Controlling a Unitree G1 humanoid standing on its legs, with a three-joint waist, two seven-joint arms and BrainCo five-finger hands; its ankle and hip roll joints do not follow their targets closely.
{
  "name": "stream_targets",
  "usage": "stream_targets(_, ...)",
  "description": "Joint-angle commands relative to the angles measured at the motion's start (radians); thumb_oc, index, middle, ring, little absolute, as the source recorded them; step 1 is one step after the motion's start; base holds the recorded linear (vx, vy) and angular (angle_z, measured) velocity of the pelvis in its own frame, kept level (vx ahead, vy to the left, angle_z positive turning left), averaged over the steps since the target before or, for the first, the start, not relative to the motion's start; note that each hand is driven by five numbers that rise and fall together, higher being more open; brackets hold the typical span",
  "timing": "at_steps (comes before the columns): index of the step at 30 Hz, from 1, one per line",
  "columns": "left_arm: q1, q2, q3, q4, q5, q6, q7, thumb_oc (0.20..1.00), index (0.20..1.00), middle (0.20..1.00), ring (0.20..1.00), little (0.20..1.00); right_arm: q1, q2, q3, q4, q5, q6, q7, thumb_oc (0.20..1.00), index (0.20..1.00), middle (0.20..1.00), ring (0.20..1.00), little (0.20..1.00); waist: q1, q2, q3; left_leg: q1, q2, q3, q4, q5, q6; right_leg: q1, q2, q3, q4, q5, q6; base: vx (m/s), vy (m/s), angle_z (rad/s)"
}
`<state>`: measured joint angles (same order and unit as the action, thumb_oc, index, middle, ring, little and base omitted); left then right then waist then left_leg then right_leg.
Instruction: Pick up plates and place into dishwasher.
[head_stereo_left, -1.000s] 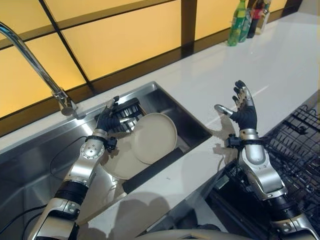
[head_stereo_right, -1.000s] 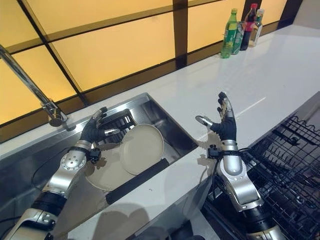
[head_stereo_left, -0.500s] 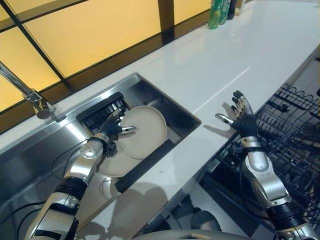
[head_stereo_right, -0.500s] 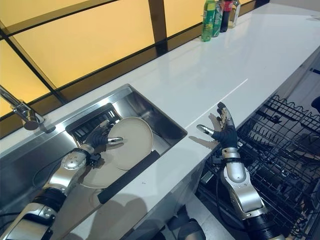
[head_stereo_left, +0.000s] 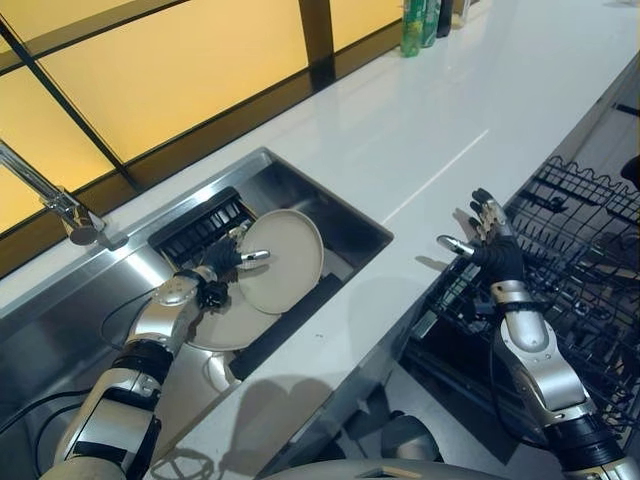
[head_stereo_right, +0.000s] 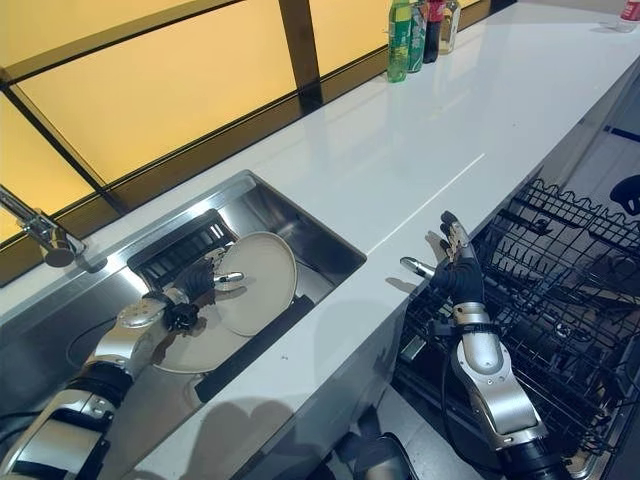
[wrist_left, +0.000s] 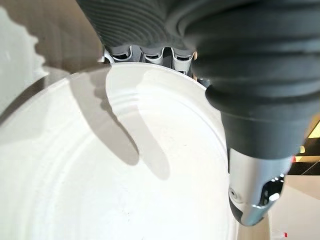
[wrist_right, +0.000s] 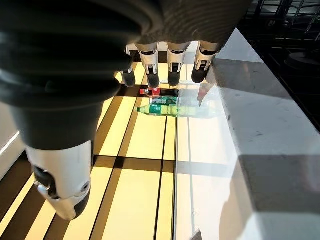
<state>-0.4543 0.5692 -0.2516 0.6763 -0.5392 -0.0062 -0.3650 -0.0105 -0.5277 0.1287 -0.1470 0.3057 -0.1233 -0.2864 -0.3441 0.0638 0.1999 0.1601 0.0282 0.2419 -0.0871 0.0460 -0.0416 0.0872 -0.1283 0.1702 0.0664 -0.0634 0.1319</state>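
Note:
A cream plate (head_stereo_left: 285, 260) stands tilted in the steel sink (head_stereo_left: 330, 200), leaning over a second cream plate (head_stereo_left: 222, 328) that lies flatter beneath it. My left hand (head_stereo_left: 222, 268) is open around the tilted plate's left rim. In the left wrist view the thumb (wrist_left: 255, 150) lies across the plate's face (wrist_left: 100, 175) and the fingers reach behind the rim. My right hand (head_stereo_left: 492, 252) hovers open, fingers spread and upright, over the counter's front edge beside the dishwasher rack (head_stereo_left: 590, 250). It holds nothing.
A black ribbed insert (head_stereo_left: 200, 220) sits at the sink's back and a dark bar (head_stereo_left: 290, 325) lies along its front. The faucet (head_stereo_left: 60, 200) rises at the left. Bottles (head_stereo_left: 415, 20) stand far back on the white counter (head_stereo_left: 450, 110).
The camera has shifted. My left hand sank with spread fingers at the plate's rim. My right hand sank toward the counter edge by the rack.

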Motion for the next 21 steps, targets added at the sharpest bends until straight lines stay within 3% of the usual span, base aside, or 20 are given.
stream_targets(1,0.029,0.026,-0.004,0.036,-0.075,-0.026,-0.188,0.937,0.937,0.937,0.937,0.937,0.020,-0.008,-0.028,-0.076,0.002,-0.058,0.012,1.000,1.000,1.000,1.000,1.000,0.007,-0.037,-0.080,0.005,-0.004,-0.002,0.250,-0.281,0.064,-0.197,-0.036,0.073,0.064,0.098,0.087,0.00,0.000,0.00)
stream_targets(3,0.040,0.028,-0.014,0.009,-0.091,-0.036,-0.249,0.507,0.507,0.507,0.507,0.507,0.024,-0.006,-0.029,-0.076,-0.001,-0.060,0.015,1.000,1.000,1.000,1.000,1.000,0.007,-0.034,-0.080,0.008,-0.006,-0.004,0.246,-0.281,0.065,-0.197,-0.034,0.073,0.064,0.098,0.087,0.00,0.000,0.00)
stream_targets(4,0.045,0.029,-0.021,-0.013,-0.095,-0.039,-0.272,0.325,0.325,0.325,0.325,0.325,0.025,-0.006,-0.028,-0.075,-0.002,-0.064,0.015,1.000,1.000,1.000,1.000,1.000,0.007,-0.032,-0.079,0.010,-0.006,-0.005,0.244,-0.281,0.065,-0.197,-0.034,0.072,0.064,0.098,0.086,0.00,0.000,0.00)
stream_targets(5,0.048,0.033,-0.030,-0.034,-0.099,-0.045,-0.294,0.200,0.200,0.200,0.200,0.200,0.026,-0.005,-0.026,-0.073,-0.003,-0.067,0.015,1.000,1.000,1.000,1.000,1.000,0.008,-0.030,-0.079,0.011,-0.007,-0.006,0.244,-0.281,0.065,-0.196,-0.034,0.071,0.064,0.097,0.085,0.00,0.000,0.00)
stream_targets(11,0.058,0.063,-0.070,-0.146,-0.138,-0.026,-0.342,0.200,0.200,0.200,0.200,0.200,0.028,-0.003,-0.012,-0.074,-0.010,-0.066,0.009,1.000,1.000,1.000,1.000,1.000,0.014,-0.020,-0.083,0.020,-0.009,-0.014,0.230,-0.278,0.066,-0.187,-0.033,0.065,0.060,0.094,0.082,0.00,0.002,0.01)
stream_targets(16,0.074,0.078,-0.076,-0.210,-0.155,-0.015,-0.353,0.291,0.291,0.291,0.291,0.291,0.030,-0.001,-0.009,-0.073,-0.013,-0.066,-0.002,1.000,1.000,1.000,1.000,1.000,0.022,-0.013,-0.087,0.024,-0.012,-0.024,0.218,-0.274,0.065,-0.183,-0.034,0.058,0.056,0.091,0.080,0.00,0.000,0.01)
stream_targets(21,0.088,0.083,-0.075,-0.244,-0.153,-0.013,-0.360,0.332,0.332,0.332,0.332,0.332,0.034,0.000,-0.012,-0.075,-0.009,-0.063,-0.001,1.000,1.000,1.000,1.000,1.000,0.025,-0.009,-0.090,0.028,-0.015,-0.030,0.207,-0.270,0.066,-0.183,-0.033,0.054,0.056,0.091,0.079,0.00,0.003,0.02)
